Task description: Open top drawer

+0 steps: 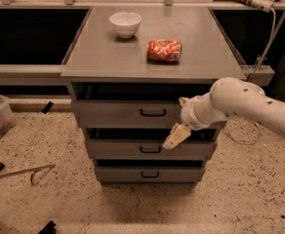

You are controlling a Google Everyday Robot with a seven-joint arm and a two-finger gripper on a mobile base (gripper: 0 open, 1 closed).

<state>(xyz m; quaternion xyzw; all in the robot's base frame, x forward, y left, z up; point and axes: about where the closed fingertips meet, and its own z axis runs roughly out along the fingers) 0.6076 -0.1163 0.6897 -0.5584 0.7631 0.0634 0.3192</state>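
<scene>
Setting: speckled floor (45, 145), grey cabinet top (108, 57) bearing white bowl (125, 23) and red packet (164, 50).
Top drawer (113, 114): just under that top, apparently shut.
Handle (153, 112): black loop, untouched.
Gripper (175, 137): right of and below the Handle, near middle drawer (118, 150); open.
Done: nothing visible.
Left: reach to the Handle, grasp, pull outward.
</scene>
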